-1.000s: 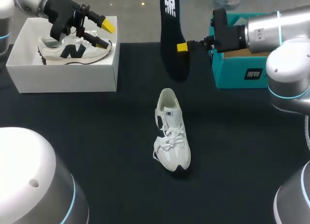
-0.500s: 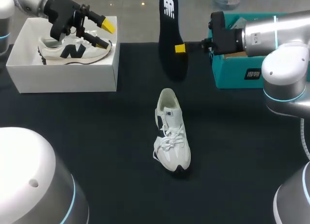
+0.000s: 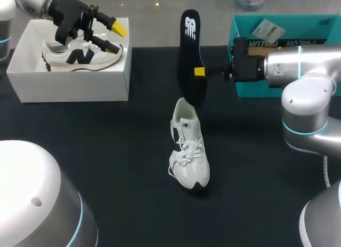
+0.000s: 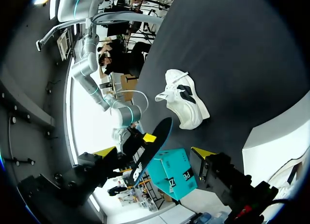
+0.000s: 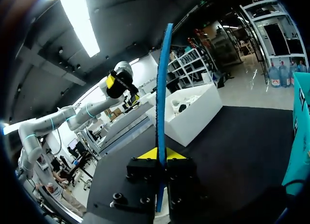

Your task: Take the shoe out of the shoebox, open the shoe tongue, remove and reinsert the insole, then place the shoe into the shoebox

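Count: 2 shoes, 2 boxes, 1 insole.

Shoe (image 3: 189,151) – white, laces loose, stands on its sole mid-table (image 3: 106,151), toe toward the robot, heel toward the far edge.

Second shoe (image 3: 80,54) – white with a dark side mark, lies inside the white box (image 3: 69,84) at the far left.

Teal box (image 3: 277,31) – far right, open, behind the right arm.

Insole (image 3: 189,55) – dark, out of the shoe, held upright in the air. Its lower end hangs just above the shoe's heel opening; contact cannot be told.

Right gripper (image 3: 200,71) – clamped on the insole's edge, one yellow tip on each face; the right wrist view shows the insole edge-on between them.

Left gripper (image 3: 117,37) – above the white box and the second shoe, fingers spread, nothing held.
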You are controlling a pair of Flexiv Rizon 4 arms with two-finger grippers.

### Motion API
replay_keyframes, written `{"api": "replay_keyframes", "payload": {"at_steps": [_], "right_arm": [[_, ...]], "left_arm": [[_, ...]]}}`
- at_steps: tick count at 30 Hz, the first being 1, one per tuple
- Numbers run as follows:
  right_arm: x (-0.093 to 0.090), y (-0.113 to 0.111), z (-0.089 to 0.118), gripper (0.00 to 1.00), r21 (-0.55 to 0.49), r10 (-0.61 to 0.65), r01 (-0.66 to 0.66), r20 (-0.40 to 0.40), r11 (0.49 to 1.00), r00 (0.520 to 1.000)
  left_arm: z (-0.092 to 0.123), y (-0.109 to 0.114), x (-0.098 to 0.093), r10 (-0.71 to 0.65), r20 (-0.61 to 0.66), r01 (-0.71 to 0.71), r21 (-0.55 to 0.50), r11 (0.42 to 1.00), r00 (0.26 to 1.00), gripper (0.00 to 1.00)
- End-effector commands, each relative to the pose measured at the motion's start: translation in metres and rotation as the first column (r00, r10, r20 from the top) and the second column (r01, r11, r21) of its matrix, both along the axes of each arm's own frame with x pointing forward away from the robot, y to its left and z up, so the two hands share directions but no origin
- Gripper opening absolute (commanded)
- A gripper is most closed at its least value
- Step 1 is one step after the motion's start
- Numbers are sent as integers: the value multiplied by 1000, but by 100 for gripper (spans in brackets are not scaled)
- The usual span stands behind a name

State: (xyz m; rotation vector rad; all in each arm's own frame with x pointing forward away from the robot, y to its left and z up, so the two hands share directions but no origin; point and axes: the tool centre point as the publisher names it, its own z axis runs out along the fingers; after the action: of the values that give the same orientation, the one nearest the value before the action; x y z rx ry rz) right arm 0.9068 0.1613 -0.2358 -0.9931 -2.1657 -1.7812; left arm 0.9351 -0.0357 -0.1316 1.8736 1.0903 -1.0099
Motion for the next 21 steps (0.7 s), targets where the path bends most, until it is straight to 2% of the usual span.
{"api": "replay_keyframes", "payload": {"at_steps": [1, 8, 15, 21], "right_arm": [[-15, -8, -6, 0, 8, -15, 15, -14, 1000, 1000], [-23, -14, -28, 0, 42, -22, 25, -54, 999, 998], [-29, -7, -45, 0, 56, -15, 21, -97, 998, 995], [-30, -4, -41, 0, 58, -17, 22, -94, 998, 995]], "left_arm": [[0, 0, 0, -1, 1, 1, 3, 1000, 1000, 100], [0, 0, 0, -1, 1, 1, 3, 1000, 1000, 100], [0, 0, 0, -1, 1, 1, 3, 1000, 1000, 100], [0, 0, 0, -1, 1, 1, 3, 1000, 1000, 100]]}}
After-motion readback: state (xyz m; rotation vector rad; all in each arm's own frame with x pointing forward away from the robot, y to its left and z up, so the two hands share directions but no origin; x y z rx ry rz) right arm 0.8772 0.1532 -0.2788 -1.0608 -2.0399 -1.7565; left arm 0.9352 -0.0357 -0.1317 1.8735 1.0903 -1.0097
